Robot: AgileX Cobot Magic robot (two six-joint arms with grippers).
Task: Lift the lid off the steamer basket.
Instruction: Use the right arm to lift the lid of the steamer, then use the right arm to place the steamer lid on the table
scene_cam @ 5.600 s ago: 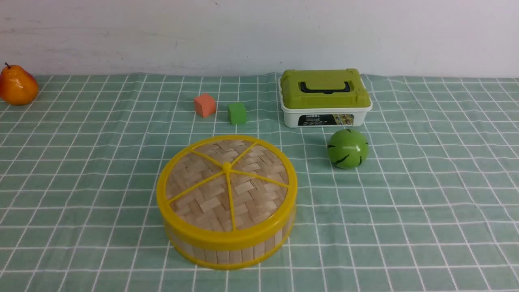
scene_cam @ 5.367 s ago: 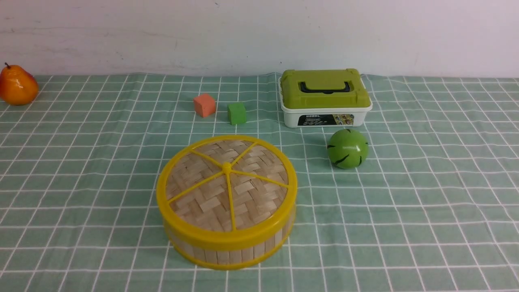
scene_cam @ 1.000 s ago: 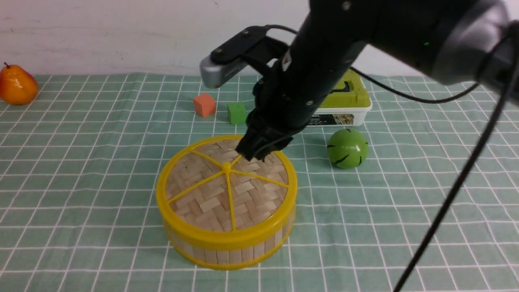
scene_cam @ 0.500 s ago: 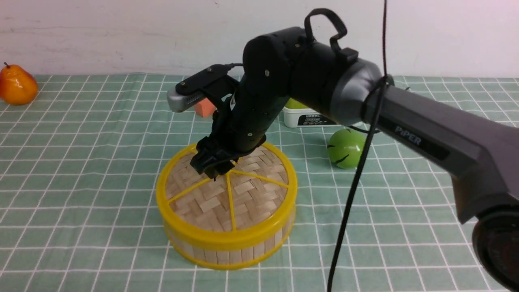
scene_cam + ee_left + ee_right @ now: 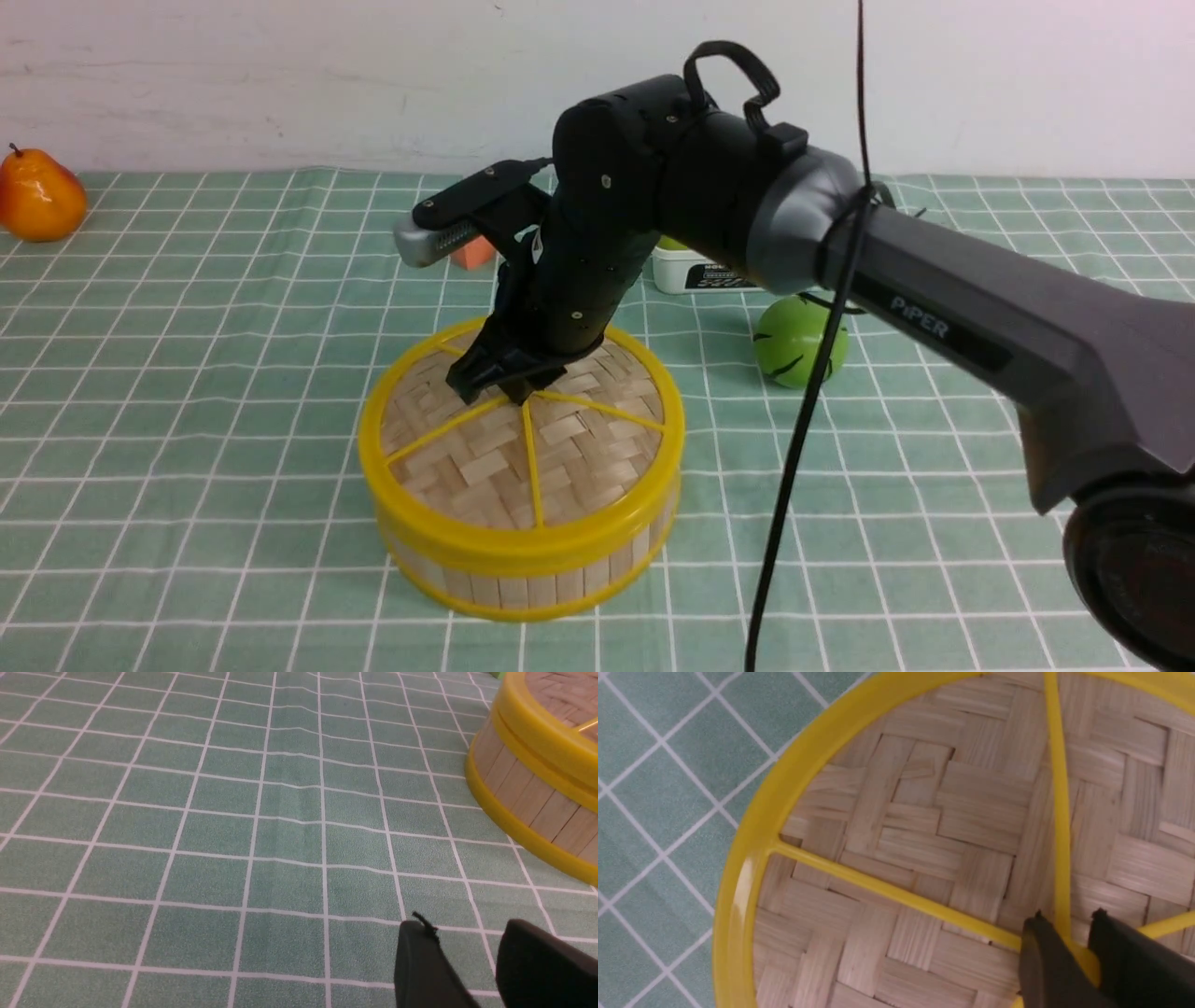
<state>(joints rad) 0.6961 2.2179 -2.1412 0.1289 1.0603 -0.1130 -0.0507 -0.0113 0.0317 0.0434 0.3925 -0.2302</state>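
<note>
A plain white wall (image 5: 280,75), faintly scuffed and smudged, is running across the back. A pale green tablecloth (image 5: 187,373) with a white grid is covering the whole work surface, wrinkling slightly in places. Soft, even light is filling the scene, throwing only weak shadows.

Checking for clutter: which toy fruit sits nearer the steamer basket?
The round green striped fruit, just right of the steamer basket; the orange pear sits far off, back left.
</note>
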